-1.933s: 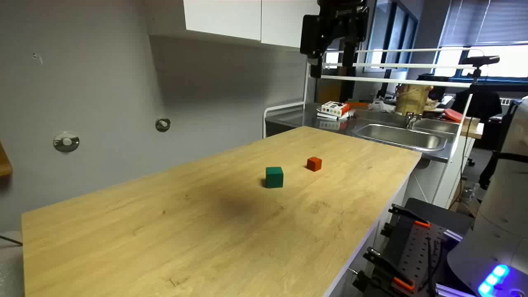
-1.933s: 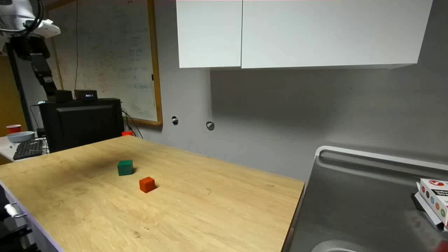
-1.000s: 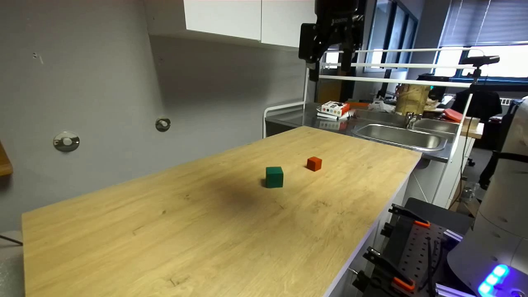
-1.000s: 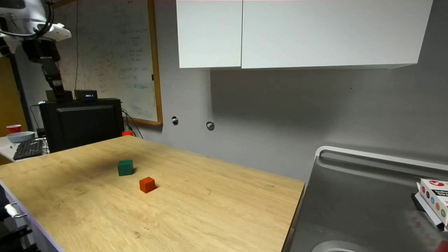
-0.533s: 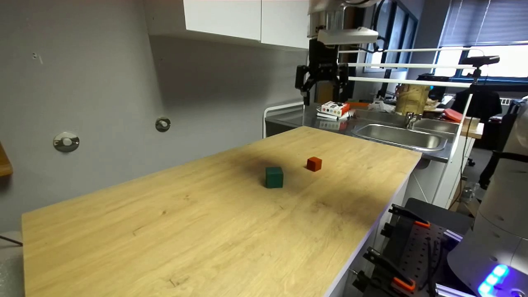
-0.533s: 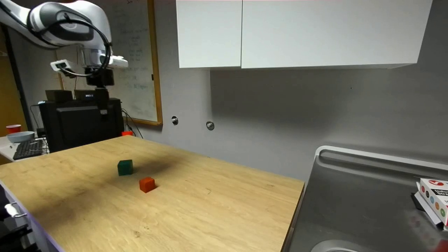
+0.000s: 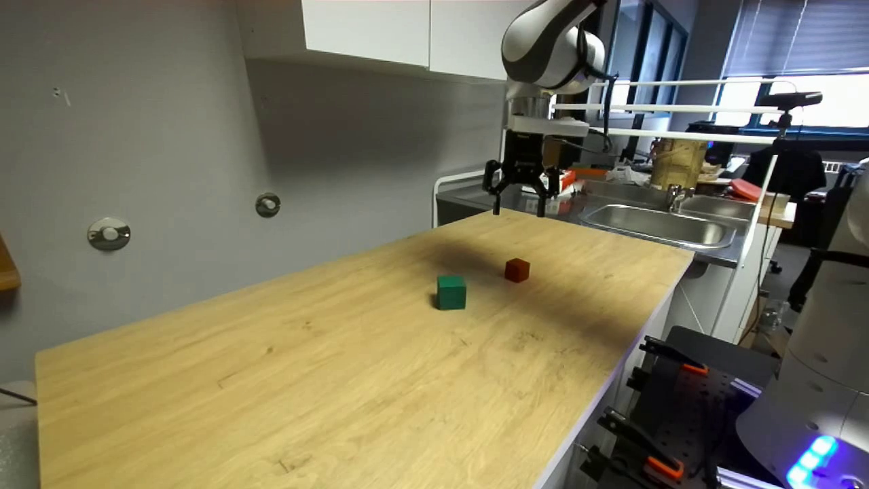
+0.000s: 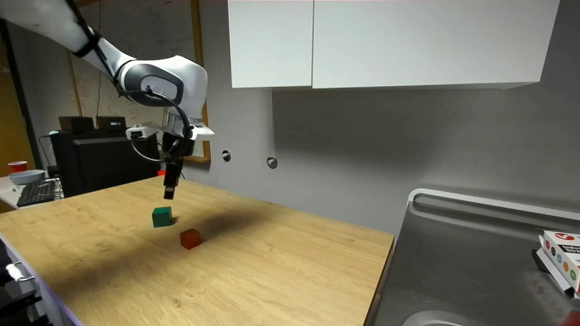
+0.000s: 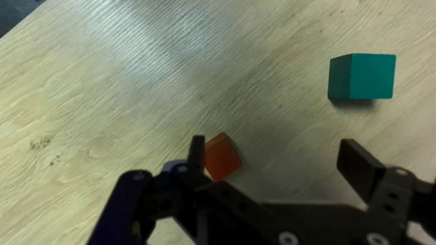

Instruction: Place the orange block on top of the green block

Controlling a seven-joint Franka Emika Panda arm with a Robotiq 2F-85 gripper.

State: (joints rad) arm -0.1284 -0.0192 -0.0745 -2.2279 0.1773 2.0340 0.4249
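Note:
The orange block (image 7: 517,270) sits on the wooden table, and it also shows in an exterior view (image 8: 190,238). The green block (image 7: 451,293) stands a short way from it, apart, also visible in an exterior view (image 8: 162,217). My gripper (image 7: 519,212) is open and empty, pointing down above the table; it also shows in an exterior view (image 8: 169,194). In the wrist view (image 9: 274,144) the orange block (image 9: 223,158) appears between the fingers, close to the left one, which hides its left edge. The green block (image 9: 371,76) lies beyond the right finger, at the upper right.
The wooden table (image 7: 271,407) runs along a grey wall, with white cabinets (image 7: 370,30) above. A metal sink (image 7: 658,224) and a white box (image 8: 564,253) stand on the counter past the table's end. A black monitor (image 8: 108,160) stands behind the table.
My gripper has come down from high up, in toward the blocks, and now points straight down. It stays open. Its shadow now falls over the orange block. Both blocks have not moved.

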